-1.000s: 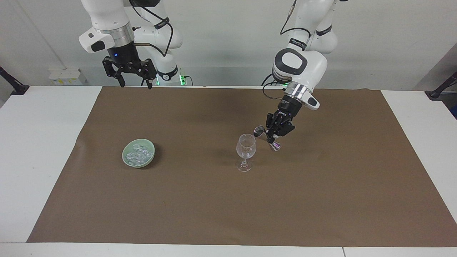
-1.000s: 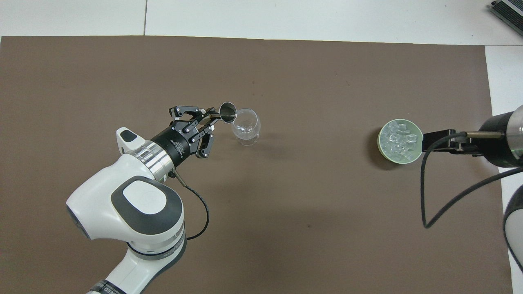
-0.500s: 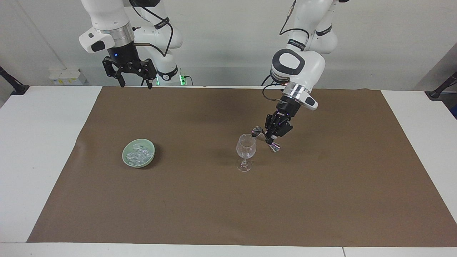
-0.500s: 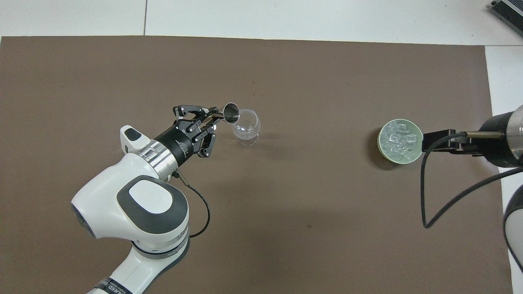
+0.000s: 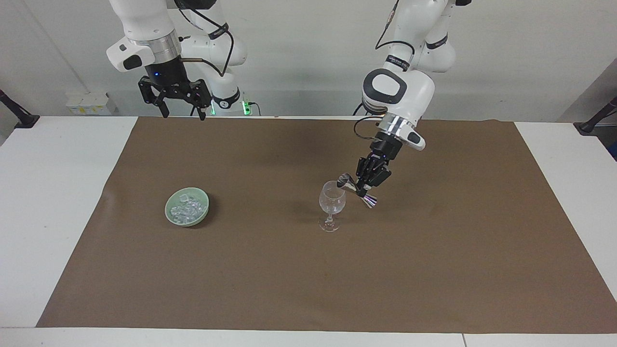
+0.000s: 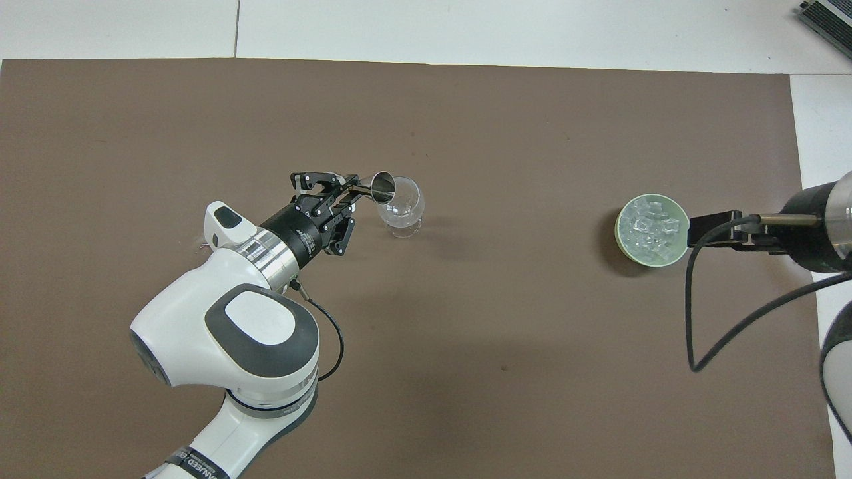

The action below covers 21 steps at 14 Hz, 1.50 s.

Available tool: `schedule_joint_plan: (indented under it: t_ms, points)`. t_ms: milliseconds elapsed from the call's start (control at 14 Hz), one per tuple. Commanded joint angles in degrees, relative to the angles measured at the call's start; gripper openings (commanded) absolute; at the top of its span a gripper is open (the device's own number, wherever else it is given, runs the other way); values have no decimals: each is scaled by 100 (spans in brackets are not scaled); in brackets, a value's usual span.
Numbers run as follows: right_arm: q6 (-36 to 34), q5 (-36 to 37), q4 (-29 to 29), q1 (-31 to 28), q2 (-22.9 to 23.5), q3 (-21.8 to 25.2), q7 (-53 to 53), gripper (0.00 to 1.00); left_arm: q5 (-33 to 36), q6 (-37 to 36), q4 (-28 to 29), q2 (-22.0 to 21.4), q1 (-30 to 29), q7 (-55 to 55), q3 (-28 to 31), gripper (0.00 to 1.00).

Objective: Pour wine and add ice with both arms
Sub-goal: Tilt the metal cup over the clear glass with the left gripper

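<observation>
my right gripper (image 5: 181, 113) waiting up high with fingers spread, my left gripper (image 5: 365, 185) clamped on metal jigger (image 5: 356, 189), long axis tilted, mouth at wine glass (image 5: 331, 205) rim, ice (image 5: 187, 208) heaped in green bowl (image 5: 173, 218) toward right arm's end

Facing cam: high, across the white desk (image 5: 48, 202), looks back at the robots, wide shot, whole brown paper mat (image 5: 434, 270) in frame. Overhead cam: above robots' end, steeply down, closer in. Both share the mat w/ clear stemmed glass (image 5: 332, 205) (image 6: 401, 206) and pale green bowl (image 5: 169, 213) (image 6: 622, 243).
</observation>
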<state>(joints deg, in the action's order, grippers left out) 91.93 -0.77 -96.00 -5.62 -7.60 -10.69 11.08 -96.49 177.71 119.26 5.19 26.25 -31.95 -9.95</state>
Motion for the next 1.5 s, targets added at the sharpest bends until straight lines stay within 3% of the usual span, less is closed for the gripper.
schedule_joint_plan:
  t_ms: [0,1429]
  points:
    - [-52,-99,-7,-80,-22,-39,43,100,60,194,-105,70,134,136,81,0]
    - [-52,-99,-7,-80,-22,-39,43,100,745,404,-157,184,292,452,99,0]
